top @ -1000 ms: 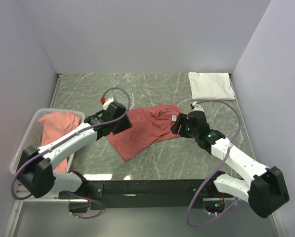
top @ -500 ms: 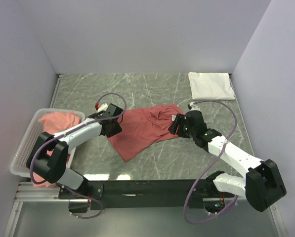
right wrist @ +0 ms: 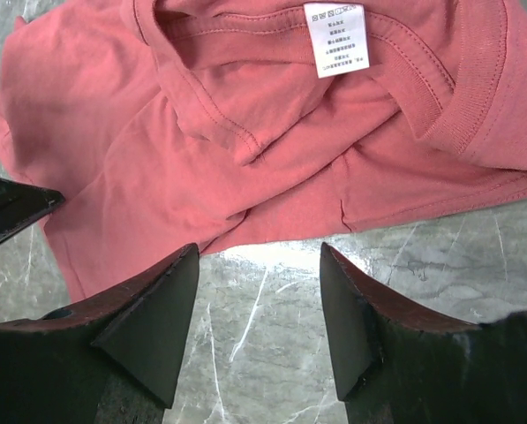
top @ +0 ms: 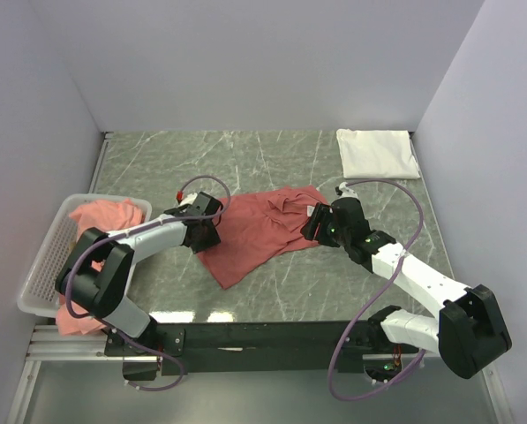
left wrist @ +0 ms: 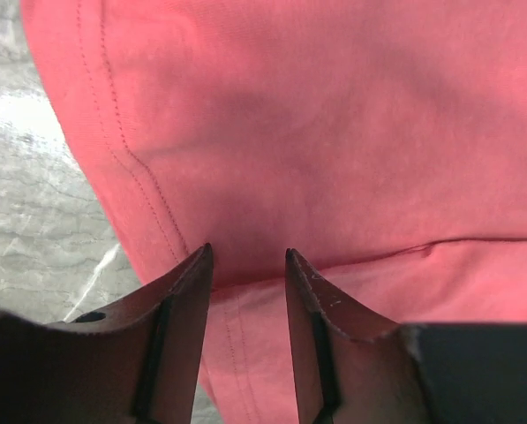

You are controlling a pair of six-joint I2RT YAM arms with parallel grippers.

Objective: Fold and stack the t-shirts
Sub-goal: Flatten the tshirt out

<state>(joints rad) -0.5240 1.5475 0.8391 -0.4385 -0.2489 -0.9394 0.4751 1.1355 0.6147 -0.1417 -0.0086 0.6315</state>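
A coral-red t-shirt [top: 261, 228] lies crumpled and spread on the marble table, its white neck label [right wrist: 336, 39] showing. My left gripper [top: 208, 237] is open, low over the shirt's left hem [left wrist: 245, 265], with cloth lying between the fingers. My right gripper [top: 313, 226] is open and empty, hovering over bare table just below the shirt's collar edge [right wrist: 259, 256]. More coral shirts [top: 102, 231] lie in the basket at left. A folded white t-shirt [top: 377, 152] lies at the back right.
A white mesh basket [top: 44, 261] stands at the left table edge. White walls close in the back and both sides. The black front rail [top: 272, 336] runs along the near edge.
My left gripper has moved down and a little right onto the shirt's left edge, its arm swinging in. My right gripper has stayed in place and open.
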